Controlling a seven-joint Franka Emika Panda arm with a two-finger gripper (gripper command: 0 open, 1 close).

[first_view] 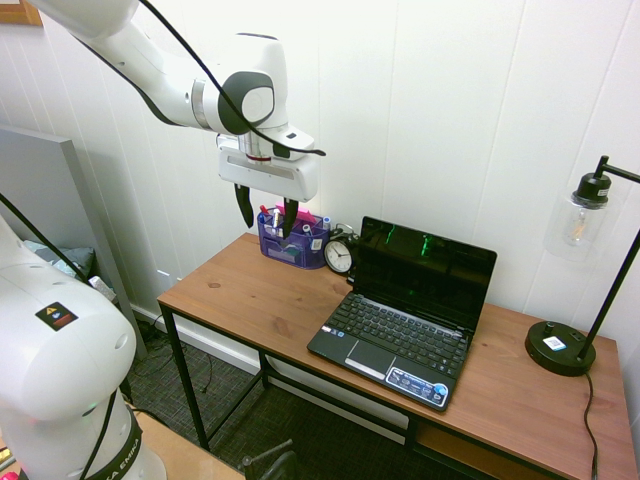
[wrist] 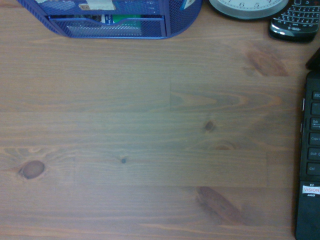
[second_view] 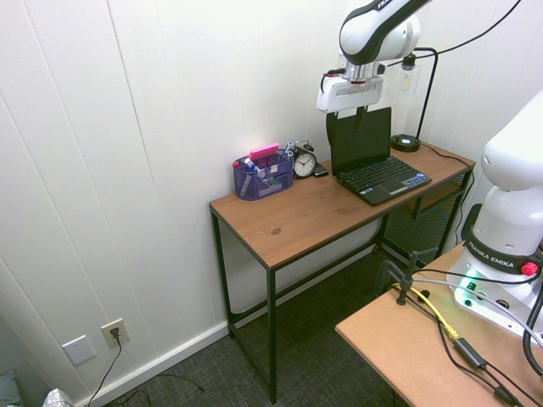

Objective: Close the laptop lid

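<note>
A small black netbook [first_view: 395,342] lies on the right half of the wooden desk [first_view: 250,295], with stickers on its palm rest. The laptop lid [first_view: 425,270] stands open, leaning slightly back toward the wall, its glossy screen dark. My gripper [first_view: 266,214] hangs open and empty well above the desk, left of the netbook and in front of the blue organizer. From the other side, the gripper [second_view: 348,117] appears before the lid [second_view: 363,140]. The wrist view shows bare wood and the netbook's left edge [wrist: 310,150].
A blue mesh organizer [first_view: 295,242] with pens and a round alarm clock [first_view: 339,257] stand at the back of the desk by the wall. A black phone [wrist: 295,22] lies beside the clock. A black desk lamp [first_view: 562,347] stands at the right end.
</note>
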